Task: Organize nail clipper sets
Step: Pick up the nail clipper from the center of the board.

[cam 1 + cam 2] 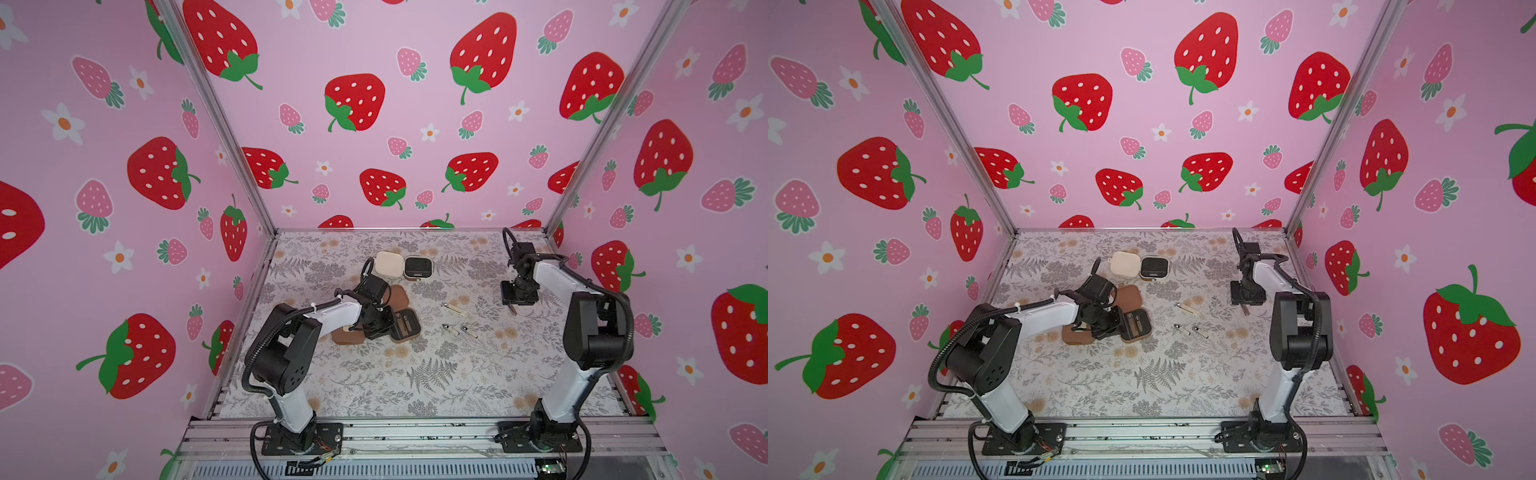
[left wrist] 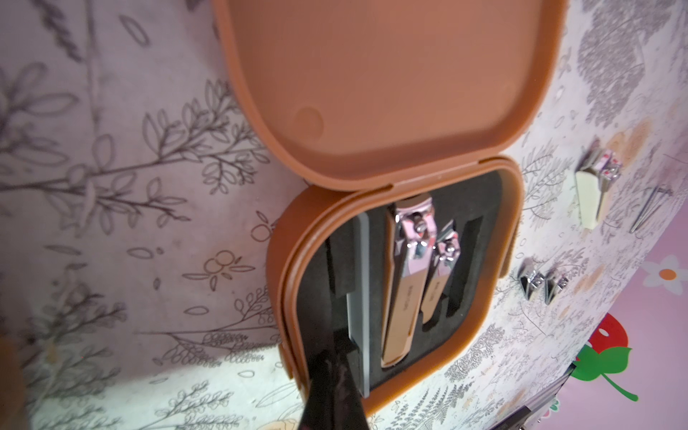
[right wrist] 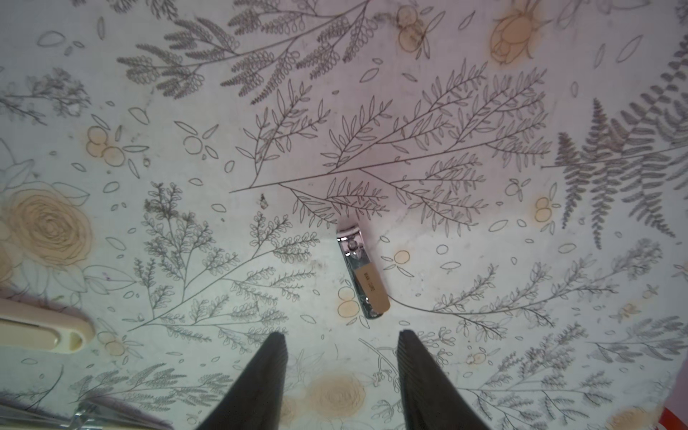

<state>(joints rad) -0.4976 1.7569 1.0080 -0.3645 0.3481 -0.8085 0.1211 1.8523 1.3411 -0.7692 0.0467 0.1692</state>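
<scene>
The left fingers are pressed together, their tip at the rim of the open brown case, which holds two clippers. The right fingers stand spread; a small clipper lies on the worktop just ahead of them, not touched.

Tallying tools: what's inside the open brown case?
A large clipper, a small clipper and a grey file; one foam slot looks empty. The left pincer hides one corner.

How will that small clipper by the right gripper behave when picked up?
The small clipper looks like polished metal: probably stiff but slippery. It lies flat on the table, so likely awkward to pinch, unlikely to roll.
</scene>
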